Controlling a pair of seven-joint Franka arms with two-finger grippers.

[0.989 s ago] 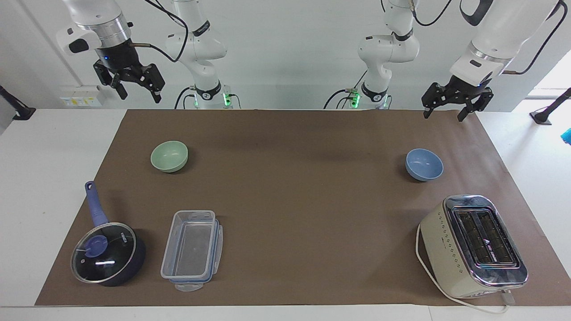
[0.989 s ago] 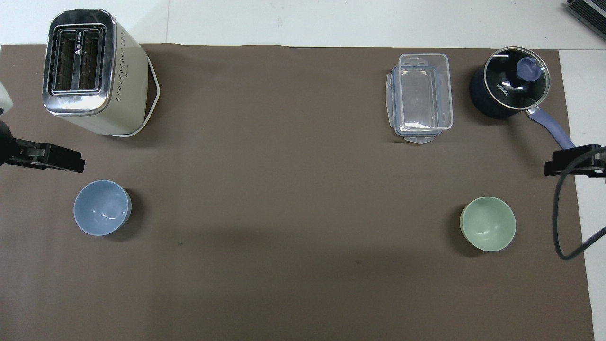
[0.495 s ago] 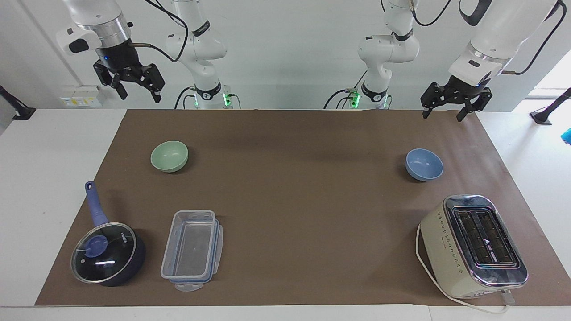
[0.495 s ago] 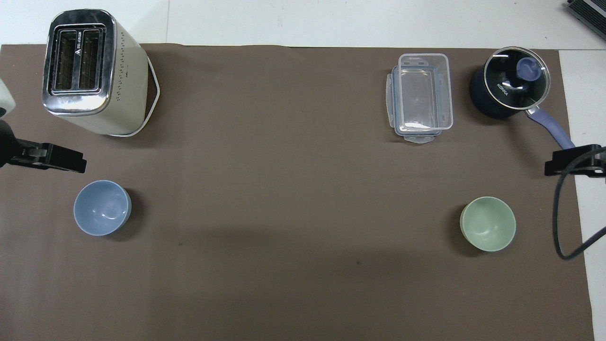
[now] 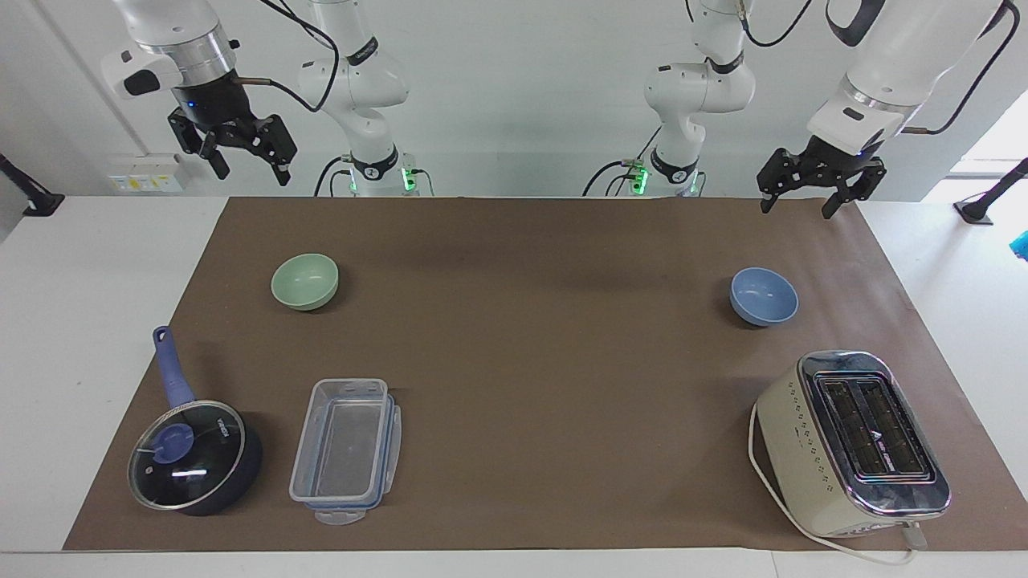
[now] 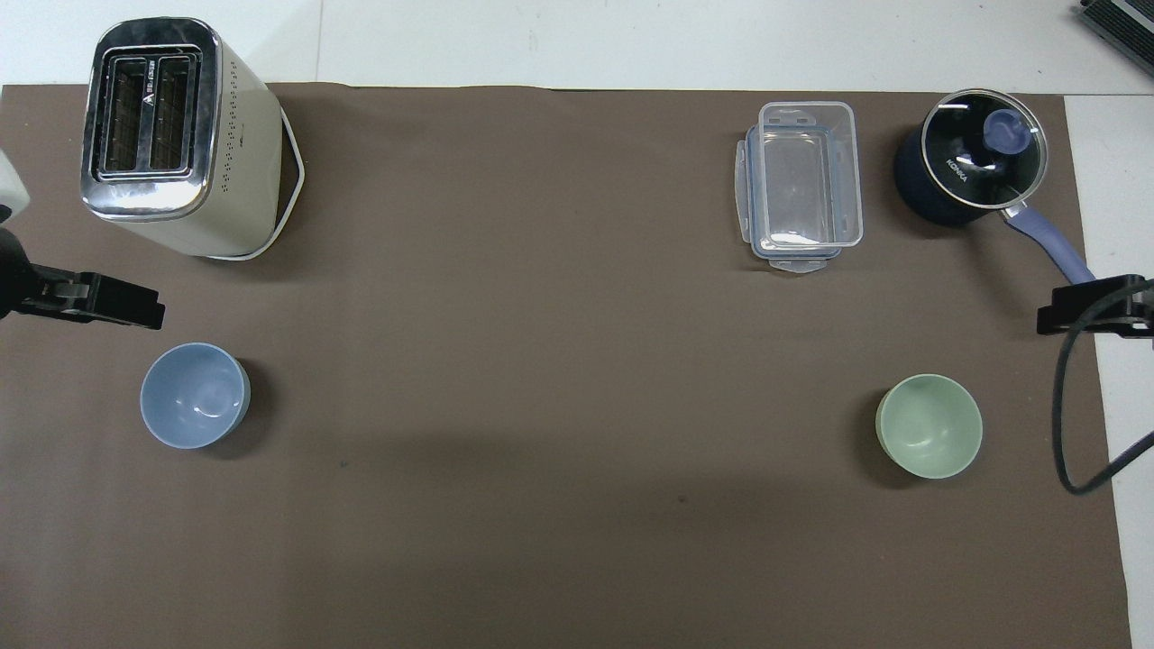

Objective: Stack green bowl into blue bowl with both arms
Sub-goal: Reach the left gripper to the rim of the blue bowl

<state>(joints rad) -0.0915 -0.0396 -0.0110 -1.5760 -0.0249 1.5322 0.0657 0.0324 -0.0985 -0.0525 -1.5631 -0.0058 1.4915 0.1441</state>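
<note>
The green bowl [image 5: 304,281] [image 6: 929,425] stands upright and empty on the brown mat toward the right arm's end. The blue bowl [image 5: 764,296] [image 6: 195,394] stands upright and empty toward the left arm's end. The two bowls are far apart. My right gripper [image 5: 250,171] is open and empty, raised high over the mat's edge at its own end. One of its fingers [image 6: 1082,311] shows in the overhead view. My left gripper [image 5: 795,208] is open and empty, raised over its end of the mat, well clear of the blue bowl. One of its fingers [image 6: 113,305] shows in the overhead view.
A cream toaster [image 5: 855,441] stands farther from the robots than the blue bowl. A clear plastic container [image 5: 345,448] and a dark blue saucepan with a glass lid [image 5: 193,453] stand farther out than the green bowl. A black cable [image 6: 1068,424] hangs by the right gripper.
My left gripper has shifted very slightly; the bowls and the right gripper have not moved.
</note>
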